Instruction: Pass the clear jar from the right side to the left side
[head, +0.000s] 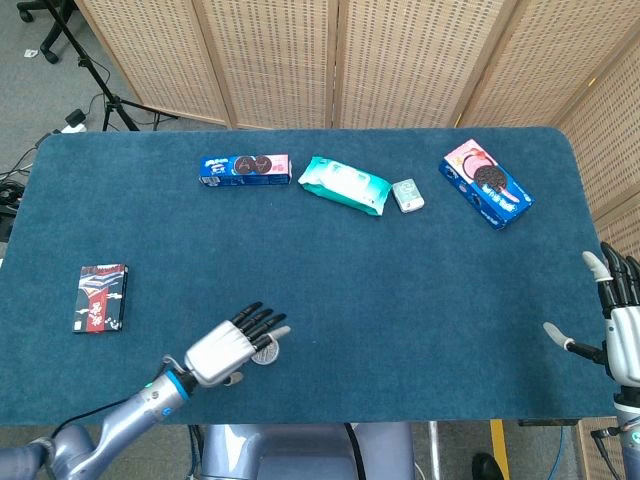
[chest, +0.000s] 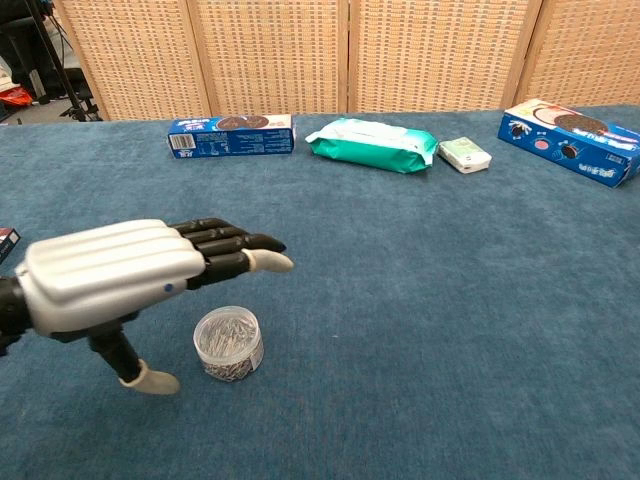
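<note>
Near the front edge of the bench (head: 420, 260), left of centre, the jar (chest: 229, 343) stands upright — not gripped. Left hand (chest: 120, 275) hovers above it, fingers extended, holding nothing. Right hand (head: 622, 330) spread and empty, well apart at the far right (handover apparently done; jar not yet picked up).

A worktop (head: 430, 290) covered in dark blue felt carries several things. Along its far side lie a long blue cookie box (head: 245, 169), a teal wipes pack (head: 344, 186) just beside it, a small pale green box (head: 407, 195) near the pack, and a blue and pink cookie box (head: 486, 184) toward the far right corner. A black and red card box (head: 100, 297) lies near the left edge. A clear jar (chest: 229, 343) of metal clips stands near the front edge.
</note>
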